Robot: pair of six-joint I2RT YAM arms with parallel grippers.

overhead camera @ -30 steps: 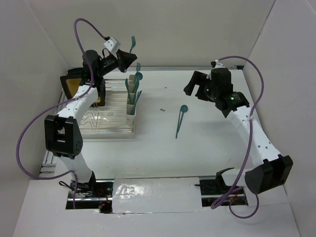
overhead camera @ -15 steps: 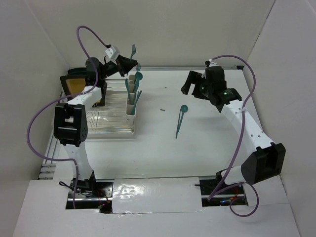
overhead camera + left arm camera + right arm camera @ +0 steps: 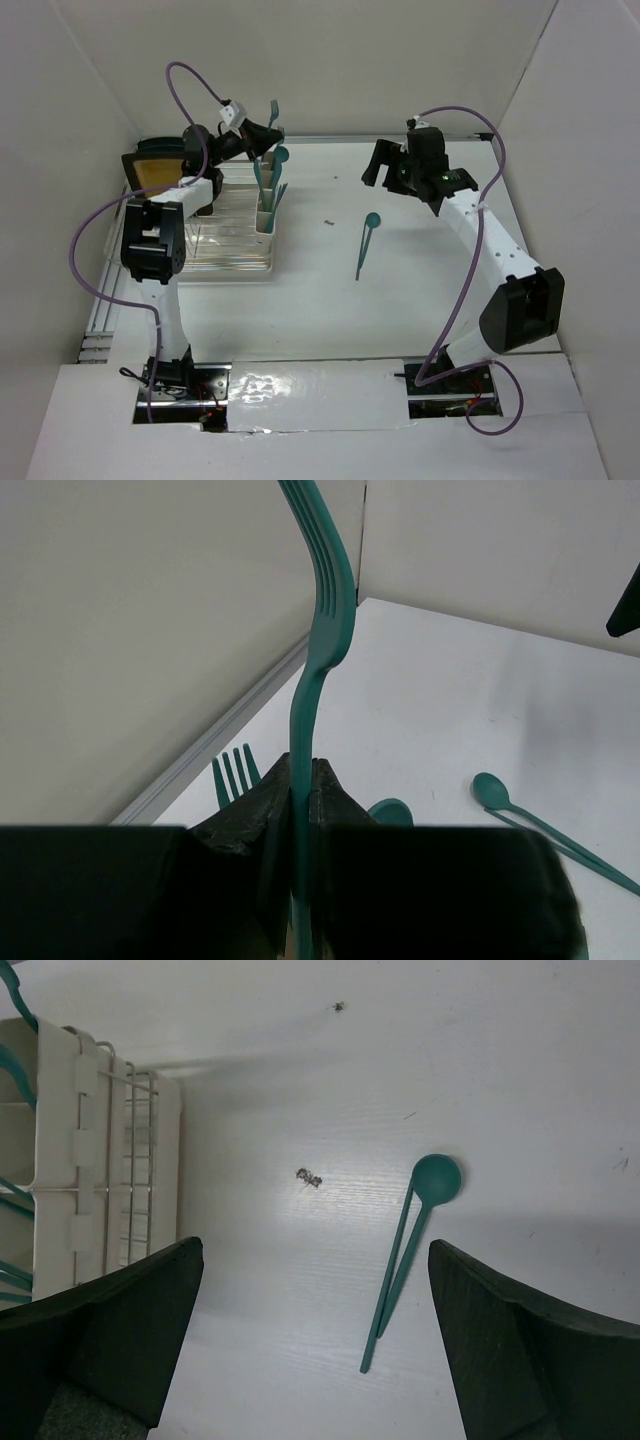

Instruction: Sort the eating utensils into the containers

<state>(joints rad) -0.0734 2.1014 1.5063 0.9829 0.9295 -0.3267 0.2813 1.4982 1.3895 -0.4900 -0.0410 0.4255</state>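
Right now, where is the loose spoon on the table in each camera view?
Top external: spoon lies near the centre, right of the containers.
Left wrist: spoon at lower right, handle running off the right edge.
Right wrist: spoon right of centre, bowl uppermost.
Shared landmark: the containers, left of the spoon in top and right wrist views; unseen from the left wrist.
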